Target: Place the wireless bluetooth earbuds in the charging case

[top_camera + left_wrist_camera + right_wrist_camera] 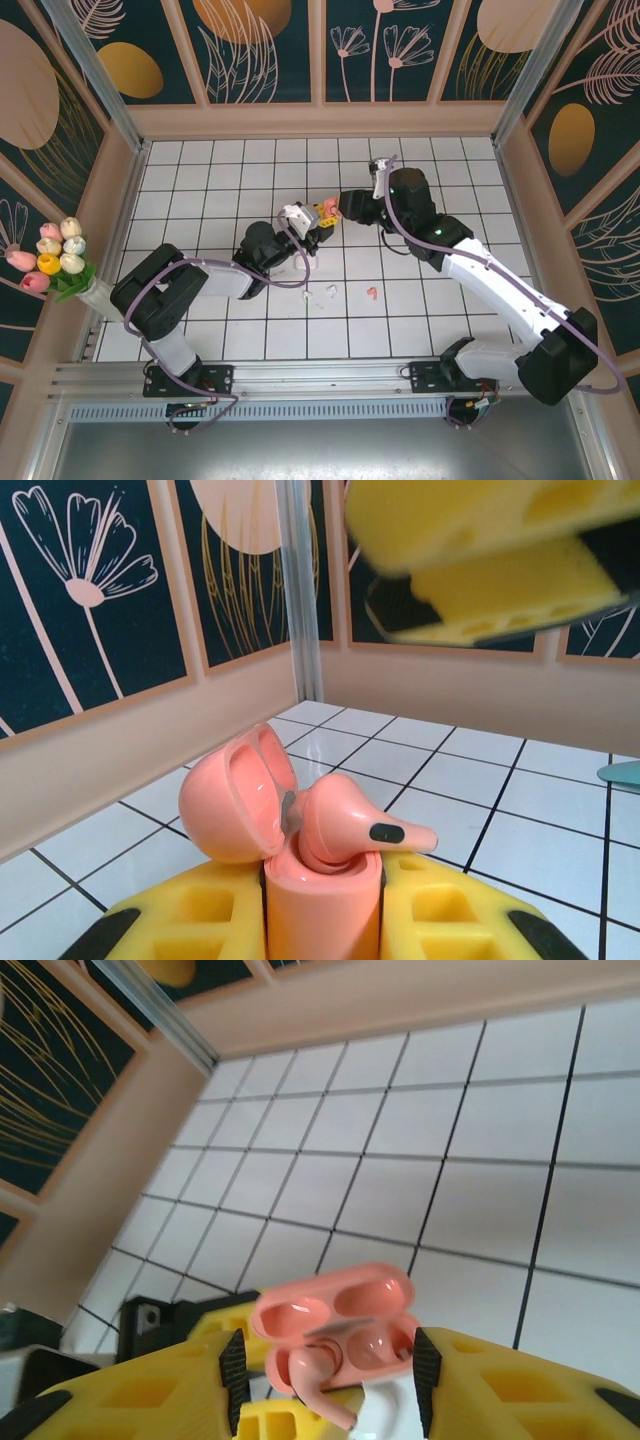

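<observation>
The salmon-pink charging case (318, 885) is clamped upright between the yellow fingers of the left gripper (322, 925), which is closed on the case body. It is held above the tiled table (200, 180), roughly midway between the two arms. This grip appears chosen so that the wells face upward and the case is kept steady for the other arm. The lid (235, 795) is hinged fully back to one side, leaving the opening unobstructed.

A salmon-pink earbud (345, 825) is lodged in the mouth of the case, its bulb in a well and its stem jutting out sideways over the rim. It is judged not yet seated, since the stem would have to point down into the well.

The right gripper (328, 1390) is poised directly over the case with its jaws parted. Nothing is held in it, and its pads are seen standing clear of the earbud on either side. From this position the earbud could be nudged or re-gripped.

On the table nearer the arm bases, a white earbud (325, 293) and a second salmon-pink earbud (371, 293) lie well apart from the case, awaiting pickup.
</observation>
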Motion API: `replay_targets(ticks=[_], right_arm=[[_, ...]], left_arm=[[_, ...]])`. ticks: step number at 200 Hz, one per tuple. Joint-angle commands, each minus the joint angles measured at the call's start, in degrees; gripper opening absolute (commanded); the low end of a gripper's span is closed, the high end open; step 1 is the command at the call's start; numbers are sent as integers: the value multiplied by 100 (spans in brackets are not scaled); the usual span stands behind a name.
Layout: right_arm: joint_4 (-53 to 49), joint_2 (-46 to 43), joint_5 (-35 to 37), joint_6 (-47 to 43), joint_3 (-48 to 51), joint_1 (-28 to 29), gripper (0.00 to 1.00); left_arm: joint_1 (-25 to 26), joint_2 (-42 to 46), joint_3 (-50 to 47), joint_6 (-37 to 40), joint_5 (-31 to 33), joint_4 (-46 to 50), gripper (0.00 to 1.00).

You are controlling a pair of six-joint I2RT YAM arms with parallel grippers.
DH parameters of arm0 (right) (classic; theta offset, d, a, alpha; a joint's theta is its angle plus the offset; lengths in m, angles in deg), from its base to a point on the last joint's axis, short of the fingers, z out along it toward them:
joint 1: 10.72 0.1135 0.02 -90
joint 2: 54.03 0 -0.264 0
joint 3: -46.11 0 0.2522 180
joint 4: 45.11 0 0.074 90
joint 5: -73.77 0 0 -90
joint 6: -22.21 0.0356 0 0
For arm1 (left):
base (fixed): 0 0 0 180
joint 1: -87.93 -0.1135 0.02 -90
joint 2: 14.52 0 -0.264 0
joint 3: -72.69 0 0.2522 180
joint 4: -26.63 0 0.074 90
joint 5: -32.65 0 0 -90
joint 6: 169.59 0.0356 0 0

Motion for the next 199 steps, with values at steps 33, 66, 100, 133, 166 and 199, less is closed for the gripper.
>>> replay_targets(ticks=[33,66,100,133,166,199], right_arm=[[-247,399,-436,-3,-172,45,48],[-242,590,-411,-57,-269,188,46],[-243,729,-363,-79,-378,241,44],[-303,852,-341,-114,-468,273,43],[-340,885,-350,-154,-551,327,45],[-326,811,-323,-132,-583,344,45]], left_arm=[[34,48,-41,40,-128,-114,0],[35,45,-24,41,-148,-122,0],[36,46,-32,44,-176,-140,0],[40,47,-24,31,-202,-166,0],[36,48,-14,24,-229,-153,0],[34,48,-13,10,-254,-140,0]])
